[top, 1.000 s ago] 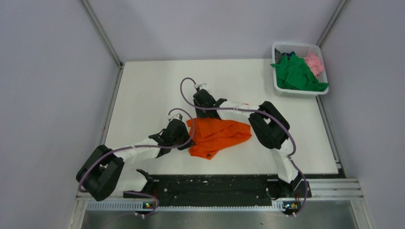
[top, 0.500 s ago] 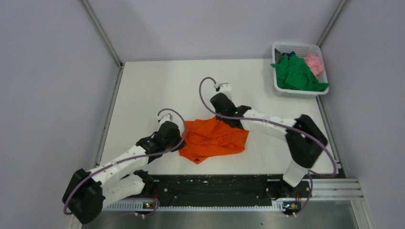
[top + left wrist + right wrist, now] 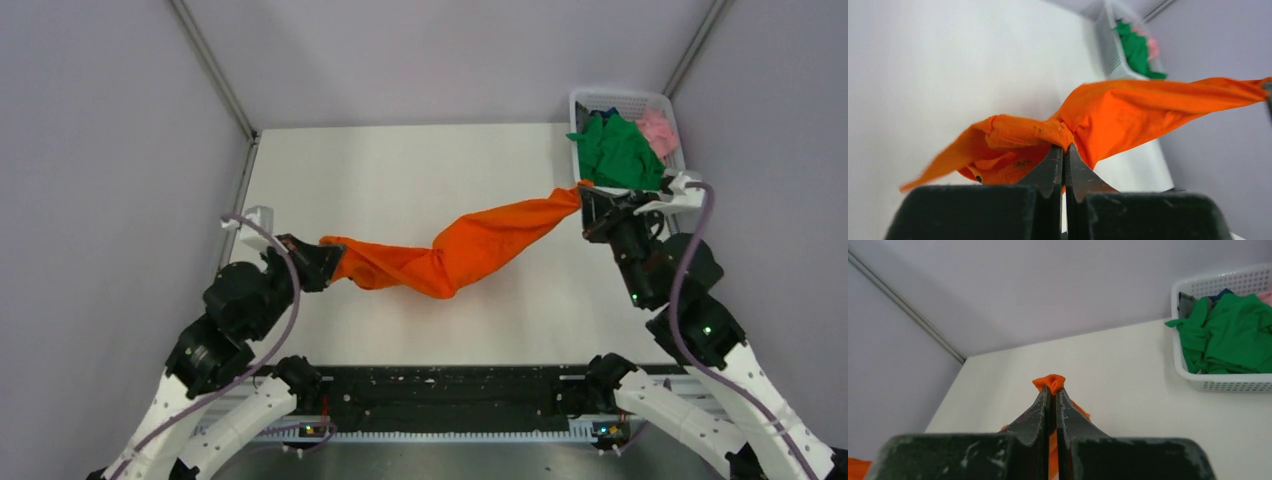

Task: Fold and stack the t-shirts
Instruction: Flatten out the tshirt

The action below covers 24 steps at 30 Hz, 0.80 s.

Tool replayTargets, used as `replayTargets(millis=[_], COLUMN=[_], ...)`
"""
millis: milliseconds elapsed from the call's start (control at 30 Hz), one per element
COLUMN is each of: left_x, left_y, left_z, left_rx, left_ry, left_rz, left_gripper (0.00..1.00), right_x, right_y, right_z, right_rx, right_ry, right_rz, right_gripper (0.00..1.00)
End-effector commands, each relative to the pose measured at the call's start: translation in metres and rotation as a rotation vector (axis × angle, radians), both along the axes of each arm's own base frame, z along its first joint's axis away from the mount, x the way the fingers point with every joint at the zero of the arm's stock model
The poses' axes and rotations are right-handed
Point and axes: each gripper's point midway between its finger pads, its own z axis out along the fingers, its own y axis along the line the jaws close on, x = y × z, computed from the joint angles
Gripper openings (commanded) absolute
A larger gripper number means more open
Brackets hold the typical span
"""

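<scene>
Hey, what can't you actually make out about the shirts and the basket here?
Which parts of the orange t-shirt the left hand and right hand pinch: bunched cloth hides this in every view.
Most of that shirt in the right wrist view: behind the fingers.
The dark items in the basket: mostly covered by the green t-shirt.
The pink t-shirt: cut by the right wrist view's edge.

1 orange t-shirt (image 3: 480, 245), 1 green t-shirt (image 3: 615, 155), 1 pink t-shirt (image 3: 658, 130), 3 total; 1 basket (image 3: 625, 100); 1 table (image 3: 400, 170).
</scene>
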Motion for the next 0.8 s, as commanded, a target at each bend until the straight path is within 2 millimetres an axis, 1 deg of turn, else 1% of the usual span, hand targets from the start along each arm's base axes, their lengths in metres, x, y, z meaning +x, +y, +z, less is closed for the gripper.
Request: replayTargets(millis=[0,67,133,167,300,367,400,433,500,533,600,633,700,767], left_x=[-0.032,-0.046,-0.058,-0.062,-0.078,-0.079,-0.076,-0.070,-0.050,-0.036,-0.005,0.013,0.042,0.075], left_y=[0.009,0.019,0.032,0.037,0.056,0.065,0.069,0.073,0.077,0.079,0.085,0.090,0.099,0.094], left_z=[0.105,0.137,0.162,0.170,0.201,0.208,0.207,0.204,0.190,0.179,0.148,0.128,0.089,0.046], left_rx=[-0.067,-0.109,-0.143,-0.154,-0.191,-0.198,-0.196,-0.190,-0.154,-0.121,-0.024,0.044,0.174,0.323], left_ry=[-0.299,-0.395,-0.474,-0.502,-0.578,-0.587,-0.578,-0.565,-0.523,-0.485,-0.377,-0.308,-0.183,-0.068], left_rz=[-0.107,-0.107,-0.088,-0.076,-0.042,-0.002,0.028,0.063,0.148,0.202,0.337,0.422,0.587,0.669], left_gripper=[0.00,0.00,0.00,0.00,0.00,0.00,0.00,0.00,0.00,0.00,0.00,0.00,0.00,0.00], right_x=[-0.038,-0.055,-0.070,-0.075,-0.094,-0.095,-0.093,-0.089,-0.077,-0.068,-0.049,-0.037,-0.011,0.013], right_y=[-0.026,-0.045,-0.062,-0.067,-0.070,-0.072,-0.077,-0.081,-0.088,-0.088,-0.086,-0.083,-0.072,-0.063], right_z=[0.057,0.080,0.097,0.104,0.128,0.131,0.129,0.125,0.112,0.104,0.083,0.068,0.028,-0.022], right_rx=[0.014,0.070,0.115,0.124,0.147,0.146,0.143,0.135,0.117,0.100,0.059,0.029,-0.047,-0.129], right_ry=[-0.127,-0.185,-0.235,-0.254,-0.315,-0.319,-0.309,-0.288,-0.237,-0.208,-0.138,-0.094,0.009,0.119], right_rz=[0.027,-0.003,-0.030,-0.034,0.023,0.015,-0.012,-0.048,-0.128,-0.165,-0.239,-0.272,-0.332,-0.401], right_gripper=[0.00,0.00,0.00,0.00,0.00,0.00,0.00,0.00,0.00,0.00,0.00,0.00,0.00,0.00])
